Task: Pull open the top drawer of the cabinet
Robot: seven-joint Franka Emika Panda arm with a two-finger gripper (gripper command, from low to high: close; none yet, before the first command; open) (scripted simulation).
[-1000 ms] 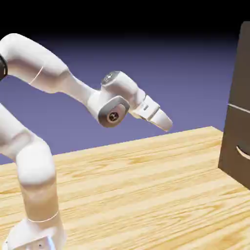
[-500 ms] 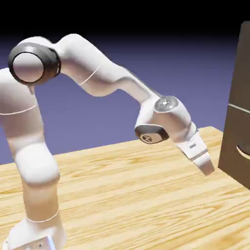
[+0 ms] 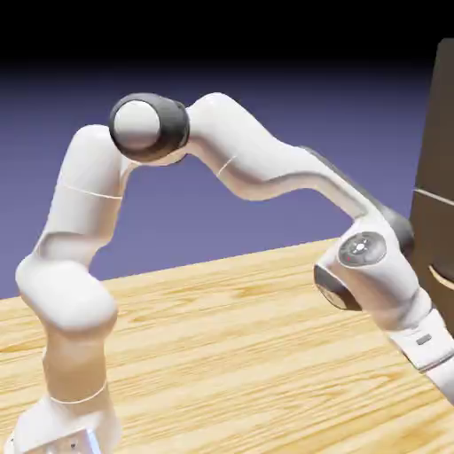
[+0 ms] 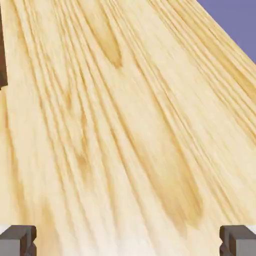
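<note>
My pincer [image 4: 128, 241] is spread wide, pinching nothing. My arm [image 3: 257, 146] has reached further right and lower than a moment ago. The cabinet [image 3: 434, 160] stands at the exterior view's right edge, cut off; I cannot make out its top drawer. My fingertips [image 4: 18, 240] are cropped in the hand view.

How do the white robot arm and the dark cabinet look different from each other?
The arm is glossy white, while the cabinet is dark brown. The arm is rounded and bends at several joints; the cabinet is boxy and flat-sided. The arm shows grey and black joint caps, whereas the cabinet has a thin light seam across it. Both are in the exterior view with the wooden table.
</note>
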